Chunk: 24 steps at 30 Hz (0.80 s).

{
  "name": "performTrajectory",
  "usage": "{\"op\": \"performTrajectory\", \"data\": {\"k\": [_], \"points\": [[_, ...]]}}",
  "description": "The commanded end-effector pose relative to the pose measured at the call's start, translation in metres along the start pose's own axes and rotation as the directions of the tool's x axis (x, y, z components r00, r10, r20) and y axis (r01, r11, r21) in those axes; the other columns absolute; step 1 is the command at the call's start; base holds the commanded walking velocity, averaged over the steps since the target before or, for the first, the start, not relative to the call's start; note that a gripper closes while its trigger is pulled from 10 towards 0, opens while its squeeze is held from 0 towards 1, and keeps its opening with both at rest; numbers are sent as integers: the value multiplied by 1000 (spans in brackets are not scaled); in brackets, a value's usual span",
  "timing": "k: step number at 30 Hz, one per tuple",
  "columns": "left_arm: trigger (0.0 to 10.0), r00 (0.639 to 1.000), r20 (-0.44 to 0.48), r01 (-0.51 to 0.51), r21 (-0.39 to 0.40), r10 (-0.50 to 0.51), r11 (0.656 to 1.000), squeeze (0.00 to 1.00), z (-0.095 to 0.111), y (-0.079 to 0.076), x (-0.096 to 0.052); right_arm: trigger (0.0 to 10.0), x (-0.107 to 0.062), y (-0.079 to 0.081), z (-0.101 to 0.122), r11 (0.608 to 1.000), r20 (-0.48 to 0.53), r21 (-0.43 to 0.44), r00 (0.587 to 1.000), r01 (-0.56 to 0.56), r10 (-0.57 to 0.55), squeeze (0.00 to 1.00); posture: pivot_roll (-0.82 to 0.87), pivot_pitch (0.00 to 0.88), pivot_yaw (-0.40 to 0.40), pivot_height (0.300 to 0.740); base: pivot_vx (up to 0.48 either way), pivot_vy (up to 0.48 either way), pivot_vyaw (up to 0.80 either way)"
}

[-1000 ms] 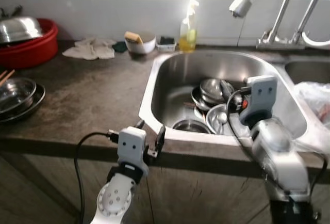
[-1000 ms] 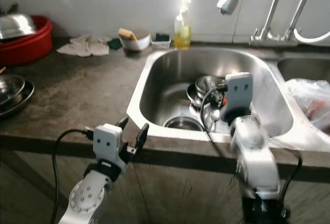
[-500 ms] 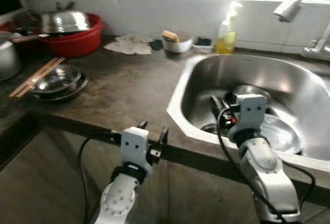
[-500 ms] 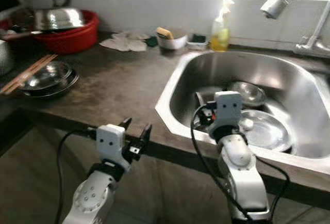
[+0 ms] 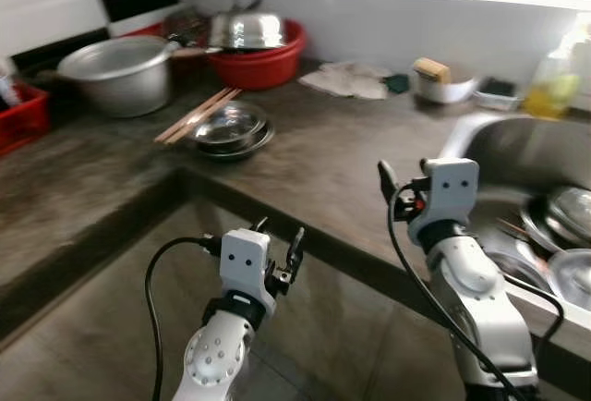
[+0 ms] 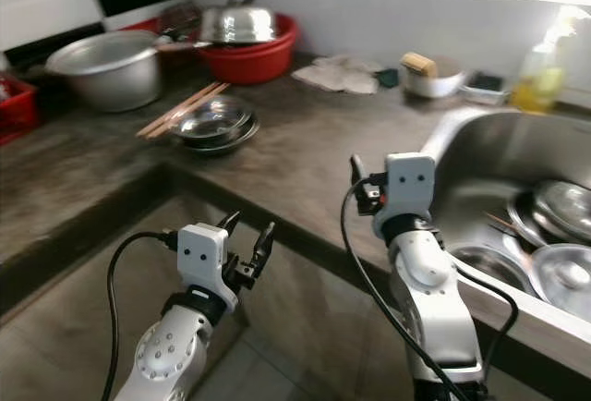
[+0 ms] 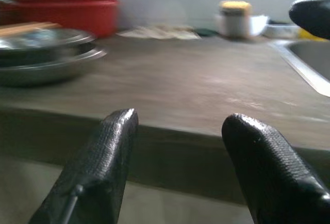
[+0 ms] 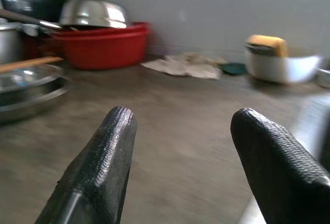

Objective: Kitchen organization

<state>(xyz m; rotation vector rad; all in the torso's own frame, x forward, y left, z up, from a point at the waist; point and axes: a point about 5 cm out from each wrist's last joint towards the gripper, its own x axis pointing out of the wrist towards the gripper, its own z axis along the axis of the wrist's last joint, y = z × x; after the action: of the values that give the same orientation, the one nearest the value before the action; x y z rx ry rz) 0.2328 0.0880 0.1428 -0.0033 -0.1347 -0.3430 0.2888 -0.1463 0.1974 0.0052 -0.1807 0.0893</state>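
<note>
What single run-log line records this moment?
left gripper: open, in front of counter edge | right gripper: open, over counter | stacked steel bowls: untouched | sink: dishes inside

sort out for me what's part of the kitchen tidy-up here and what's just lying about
Likely part of the job:
stacked steel bowls
chopsticks
dishes in the sink
big metal pot
red basin

Just lying about:
crumpled cloth
soap bottle
white bowl with sponge
</note>
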Motion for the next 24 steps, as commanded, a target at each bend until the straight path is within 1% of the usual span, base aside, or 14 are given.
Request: {"op": "performTrajectory", "data": {"k": [1, 7, 9, 16, 24], "points": [[10000, 1000, 1, -19, 19, 19, 1000, 0, 0, 7, -2, 10000, 3, 8, 6, 1000, 22, 11, 999, -27, 27, 0, 95, 46, -21, 740, 0, 0, 800], [10000, 1000, 3, -21, 21, 20, 1000, 0, 1, 7, -1, 10000, 6, 8, 6, 999, 13, 12, 999, -36, 36, 0, 94, 41, -21, 740, 0, 0, 800], [10000, 1000, 3, -19, 26, 19, 999, 0, 1, 7, -1, 10000, 8, 8, 5, 999, 4, 27, 999, -34, 34, 0, 94, 35, -22, 740, 0, 0, 0], [10000, 1000, 8, -8, 40, 8, 999, 0, 1, 6, -1, 10000, 12, 5, 9, 999, 10, 29, 999, -33, 33, 0, 93, 31, -25, 740, 0, 0, 0], [10000, 1000, 5, -4, 47, 3, 999, 0, 0, 5, -1, 10000, 16, 3, 13, 999, 20, 28, 999, -38, 38, 0, 91, 30, -25, 740, 303, 0, 0]]}}
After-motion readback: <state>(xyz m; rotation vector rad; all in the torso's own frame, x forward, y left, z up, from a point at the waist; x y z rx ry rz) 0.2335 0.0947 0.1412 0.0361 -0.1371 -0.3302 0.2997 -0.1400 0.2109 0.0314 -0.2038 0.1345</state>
